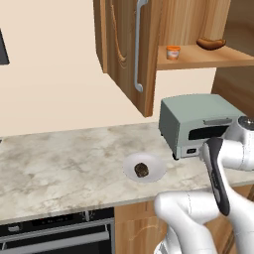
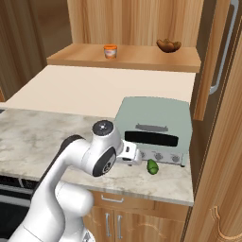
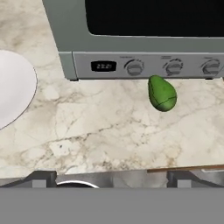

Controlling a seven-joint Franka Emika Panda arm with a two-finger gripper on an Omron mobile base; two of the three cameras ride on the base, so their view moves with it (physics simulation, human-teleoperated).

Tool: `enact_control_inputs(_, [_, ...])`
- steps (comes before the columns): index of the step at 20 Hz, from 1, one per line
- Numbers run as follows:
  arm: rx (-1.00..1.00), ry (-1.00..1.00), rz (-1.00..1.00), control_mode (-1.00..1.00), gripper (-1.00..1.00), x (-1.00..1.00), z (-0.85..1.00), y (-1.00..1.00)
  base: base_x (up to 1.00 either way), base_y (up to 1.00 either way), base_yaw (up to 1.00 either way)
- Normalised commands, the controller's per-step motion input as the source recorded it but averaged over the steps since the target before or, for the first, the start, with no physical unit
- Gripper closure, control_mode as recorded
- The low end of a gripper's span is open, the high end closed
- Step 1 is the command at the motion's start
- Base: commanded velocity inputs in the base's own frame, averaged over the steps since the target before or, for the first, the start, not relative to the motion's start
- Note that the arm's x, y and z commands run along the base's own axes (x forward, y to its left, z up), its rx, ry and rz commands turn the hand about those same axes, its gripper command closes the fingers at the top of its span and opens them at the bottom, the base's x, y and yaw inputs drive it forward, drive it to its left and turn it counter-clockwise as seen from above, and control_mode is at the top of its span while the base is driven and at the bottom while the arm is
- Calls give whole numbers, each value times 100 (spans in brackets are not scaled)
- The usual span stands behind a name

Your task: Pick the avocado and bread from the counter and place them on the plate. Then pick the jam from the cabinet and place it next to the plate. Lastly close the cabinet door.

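1 bread (image 1: pixel 141 169) on 1 plate (image 1: pixel 158 168) | 1 avocado (image 3: pixel 162 93) on counter (image 3: pixel 109 131) | 1 jam (image 2: pixel 110 51) | jaws spread, holding nothing

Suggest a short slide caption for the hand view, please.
Avocado lying on the marbled counter in front of the toaster oven, plate edge at left.

The robot arm (image 2: pixel 71 165) is built of glossy white rounded segments with dark charcoal bands at the joints, one round grey end cap with a small centre dot, and a long black strip down its forearm (image 1: pixel 217 173).
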Motion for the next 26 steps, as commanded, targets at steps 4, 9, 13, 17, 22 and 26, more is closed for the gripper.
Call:
enact_control_inputs(4, [0, 2, 0, -100, -100, 0, 0, -46, 0, 0, 0])
enact_control_inputs(9, [0, 2, 0, -100, -100, 0, 0, -40, 0, 0, 0])
enact_control_inputs(13, [0, 3, 0, -100, -100, 2, 0, -30, 0, 0, 0])
enact_control_inputs(17, [0, 6, 0, -100, -100, 20, 0, -16, 0, 0, 0])
enact_control_inputs(22, [0, 5, 0, -100, -100, 32, 0, -7, 0, 0, 0])
enact_control_inputs(26, [0, 0, 0, -100, -100, 24, -4, -8, 0, 0, 0])
